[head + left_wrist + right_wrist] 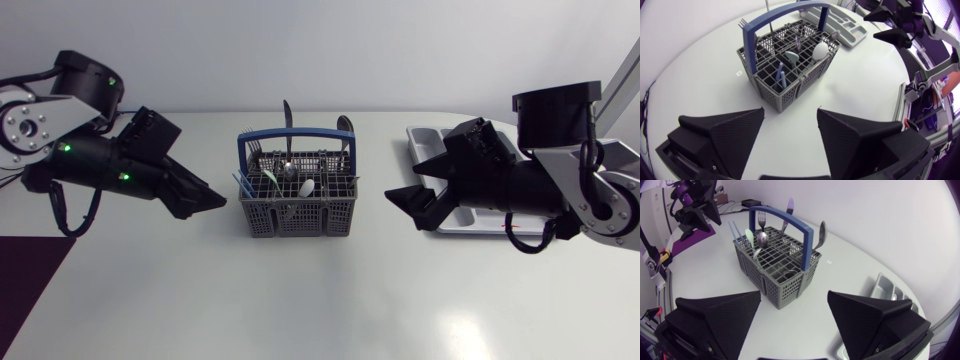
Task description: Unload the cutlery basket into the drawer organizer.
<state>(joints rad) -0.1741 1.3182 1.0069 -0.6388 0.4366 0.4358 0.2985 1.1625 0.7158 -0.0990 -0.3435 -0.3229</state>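
Black wedge fingers of the left gripper [790,112] stand wide apart, holding nothing and touching nothing. Ahead of their tips, with a gap of bare table between, sits the grey cutlery basket [790,95] with its blue handle [750,50]; forks and spoons stand upright in its cells. Beyond the basket lies the pale drawer organizer [842,22]. The right gripper [402,183] is likewise spread and empty, hanging over the organizer's near end, with the basket ahead of its fingertips and apart from them.
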